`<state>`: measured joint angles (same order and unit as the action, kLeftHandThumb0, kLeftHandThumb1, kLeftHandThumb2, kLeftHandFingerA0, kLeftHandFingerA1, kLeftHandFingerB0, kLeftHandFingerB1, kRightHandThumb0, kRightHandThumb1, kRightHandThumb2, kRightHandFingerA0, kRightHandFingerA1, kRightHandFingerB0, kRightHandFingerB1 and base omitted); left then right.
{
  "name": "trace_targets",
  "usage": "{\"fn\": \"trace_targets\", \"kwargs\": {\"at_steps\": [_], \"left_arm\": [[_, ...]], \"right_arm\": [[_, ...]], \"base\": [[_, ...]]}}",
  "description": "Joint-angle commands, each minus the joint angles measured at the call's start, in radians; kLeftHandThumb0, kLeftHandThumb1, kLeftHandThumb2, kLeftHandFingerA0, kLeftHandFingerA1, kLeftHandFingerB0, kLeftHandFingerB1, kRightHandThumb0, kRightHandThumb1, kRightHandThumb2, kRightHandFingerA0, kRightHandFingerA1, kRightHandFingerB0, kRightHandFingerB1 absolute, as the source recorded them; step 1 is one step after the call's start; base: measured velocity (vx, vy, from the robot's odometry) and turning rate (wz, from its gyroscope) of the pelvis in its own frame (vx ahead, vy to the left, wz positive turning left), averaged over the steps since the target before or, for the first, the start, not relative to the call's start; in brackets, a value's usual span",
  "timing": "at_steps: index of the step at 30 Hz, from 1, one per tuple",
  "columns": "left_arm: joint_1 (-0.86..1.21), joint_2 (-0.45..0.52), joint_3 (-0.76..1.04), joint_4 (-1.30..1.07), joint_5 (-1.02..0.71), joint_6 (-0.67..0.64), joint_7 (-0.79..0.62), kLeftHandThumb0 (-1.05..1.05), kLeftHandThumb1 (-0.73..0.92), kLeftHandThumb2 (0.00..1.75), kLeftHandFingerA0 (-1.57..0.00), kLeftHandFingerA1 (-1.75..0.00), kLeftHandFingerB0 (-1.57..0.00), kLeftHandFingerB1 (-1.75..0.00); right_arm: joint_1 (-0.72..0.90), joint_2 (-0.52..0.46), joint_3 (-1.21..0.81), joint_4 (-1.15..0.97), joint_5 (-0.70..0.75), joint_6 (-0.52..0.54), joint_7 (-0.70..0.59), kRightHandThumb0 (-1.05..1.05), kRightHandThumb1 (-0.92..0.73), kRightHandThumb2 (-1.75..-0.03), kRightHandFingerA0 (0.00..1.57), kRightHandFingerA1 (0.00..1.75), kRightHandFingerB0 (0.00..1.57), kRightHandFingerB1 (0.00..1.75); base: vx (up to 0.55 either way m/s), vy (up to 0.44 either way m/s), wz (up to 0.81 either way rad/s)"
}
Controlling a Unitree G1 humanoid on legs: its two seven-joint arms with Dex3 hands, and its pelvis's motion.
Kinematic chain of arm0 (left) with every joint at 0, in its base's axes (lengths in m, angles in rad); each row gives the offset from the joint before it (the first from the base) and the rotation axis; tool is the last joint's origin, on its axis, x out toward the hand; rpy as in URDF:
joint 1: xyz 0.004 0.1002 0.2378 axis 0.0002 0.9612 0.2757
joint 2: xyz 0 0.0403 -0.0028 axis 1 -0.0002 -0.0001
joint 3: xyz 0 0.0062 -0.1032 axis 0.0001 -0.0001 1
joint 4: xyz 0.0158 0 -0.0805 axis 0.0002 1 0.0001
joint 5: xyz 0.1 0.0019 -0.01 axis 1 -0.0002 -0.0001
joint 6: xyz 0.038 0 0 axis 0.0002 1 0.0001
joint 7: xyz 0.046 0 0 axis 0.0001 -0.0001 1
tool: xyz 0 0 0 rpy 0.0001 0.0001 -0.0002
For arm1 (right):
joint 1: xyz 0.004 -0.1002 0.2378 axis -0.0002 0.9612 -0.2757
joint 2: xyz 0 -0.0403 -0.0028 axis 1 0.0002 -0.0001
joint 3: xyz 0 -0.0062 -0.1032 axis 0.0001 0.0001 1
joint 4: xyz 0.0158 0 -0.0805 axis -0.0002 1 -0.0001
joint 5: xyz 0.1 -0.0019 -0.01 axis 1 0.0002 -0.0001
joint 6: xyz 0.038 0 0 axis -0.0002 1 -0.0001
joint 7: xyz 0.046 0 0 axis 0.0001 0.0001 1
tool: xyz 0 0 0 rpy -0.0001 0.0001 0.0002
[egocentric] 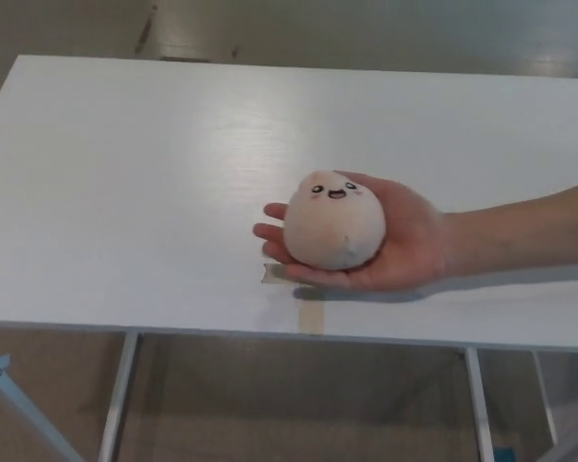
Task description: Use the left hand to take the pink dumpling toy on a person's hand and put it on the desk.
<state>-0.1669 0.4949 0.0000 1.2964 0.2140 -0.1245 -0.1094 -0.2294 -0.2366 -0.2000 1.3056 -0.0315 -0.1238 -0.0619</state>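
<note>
A round pale pink dumpling toy (334, 221) with a small smiling face rests on a person's open palm (405, 245). The person's bare forearm (525, 231) reaches in from the right edge of the head view, holding the toy just above the middle of the white desk (154, 173). Neither of my hands shows in this view.
A cross of beige tape (308, 308) lies on the desk near its front edge, mostly covered by the person's hand. White desk legs (120, 395) and a brown floor show below the front edge. A blue-grey frame piece (0, 380) sits at the lower left.
</note>
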Motion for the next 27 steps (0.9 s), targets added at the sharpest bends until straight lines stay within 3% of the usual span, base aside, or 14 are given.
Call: {"fn": "trace_targets", "kwargs": {"at_steps": [1, 4, 5, 9, 10, 14, 15, 17, 18, 26, 27], "left_arm": [[0.021, -0.021, 0.045, -0.003, -0.037, -0.056, 0.074, -0.53, 0.48, 0.55, -0.58, -0.41, -0.32, -0.32], [0.024, -0.022, 0.057, -0.002, -0.037, -0.064, 0.075, -0.54, 0.47, 0.55, -0.59, -0.41, -0.32, -0.32], [0.028, -0.024, 0.064, -0.001, -0.039, -0.070, 0.076, -0.62, 0.41, 0.70, -0.57, -0.50, -0.29, -0.40], [0.029, -0.024, 0.067, 0.002, -0.037, -0.073, 0.078, -0.62, 0.41, 0.69, -0.57, -0.50, -0.30, -0.40], [0.026, -0.023, 0.065, 0.002, -0.035, -0.070, 0.077, -0.54, 0.44, 0.54, -0.60, -0.42, -0.34, -0.33], [0.019, -0.028, 0.056, -0.004, -0.028, -0.077, 0.083, -0.51, 0.44, 0.54, -0.60, -0.42, -0.34, -0.33], [0.019, -0.030, 0.051, -0.008, -0.026, -0.086, 0.083, -0.55, 0.38, 0.70, -0.54, -0.51, -0.28, -0.41], [0.020, -0.035, 0.044, -0.018, -0.022, -0.100, 0.082, -0.53, 0.38, 0.68, -0.54, -0.50, -0.31, -0.42], [0.024, -0.038, 0.035, -0.035, -0.018, -0.123, 0.073, -0.47, 0.44, 0.54, -0.57, -0.41, -0.36, -0.34], [0.168, 0.020, -0.001, -0.251, -0.037, -0.324, -0.078, -0.48, 0.43, 0.54, -0.48, -0.39, -0.33, -0.32], [0.206, 0.038, -0.004, -0.302, -0.040, -0.356, -0.093, -0.53, 0.38, 0.67, -0.43, -0.46, -0.29, -0.39]], "right_arm": [[0.010, -0.010, 0.008, 0.012, -0.010, 0.012, -0.035, -0.28, -0.65, -0.60, 0.55, 0.43, 0.47, 0.40], [0.010, -0.009, 0.009, 0.013, -0.007, 0.011, -0.034, -0.28, -0.65, -0.60, 0.55, 0.43, 0.47, 0.40], [0.012, -0.009, 0.011, 0.013, -0.007, 0.013, -0.036, -0.28, -0.65, -0.60, 0.55, 0.43, 0.47, 0.40], [0.012, -0.009, 0.011, 0.015, -0.005, 0.014, -0.035, -0.28, -0.65, -0.59, 0.55, 0.43, 0.48, 0.40], [0.011, -0.009, 0.011, 0.014, -0.004, 0.014, -0.034, -0.28, -0.66, -0.60, 0.55, 0.43, 0.48, 0.40], [0.009, -0.009, 0.005, 0.013, 0.006, 0.009, -0.021, -0.28, -0.66, -0.60, 0.57, 0.44, 0.48, 0.40], [0.008, -0.008, 0.004, 0.012, 0.007, 0.009, -0.020, -0.28, -0.66, -0.59, 0.58, 0.44, 0.48, 0.40], [0.006, -0.011, 0.003, 0.011, 0.008, 0.008, -0.017, -0.28, -0.66, -0.59, 0.58, 0.44, 0.48, 0.40], [0.004, -0.012, 0.002, 0.011, 0.009, 0.008, -0.015, -0.28, -0.66, -0.59, 0.59, 0.44, 0.48, 0.40], [0.010, -0.008, 0.003, 0.011, 0.004, 0.005, -0.007, -0.27, -0.66, -0.59, 0.59, 0.44, 0.48, 0.40], [0.010, -0.008, 0.003, 0.010, 0.004, 0.005, -0.006, -0.27, -0.66, -0.59, 0.59, 0.44, 0.47, 0.40]], "base": [[0.00, 0.000, 0.00], [0.00, 0.000, 0.00], [0.00, 0.000, 0.00], [0.00, 0.000, 0.00], [0.00, 0.000, 0.00], [0.00, 0.000, 0.00], [0.00, 0.000, 0.00], [0.00, 0.000, 0.00], [0.00, 0.000, 0.00], [0.00, 0.000, 0.00], [0.00, 0.000, 0.00]]}}
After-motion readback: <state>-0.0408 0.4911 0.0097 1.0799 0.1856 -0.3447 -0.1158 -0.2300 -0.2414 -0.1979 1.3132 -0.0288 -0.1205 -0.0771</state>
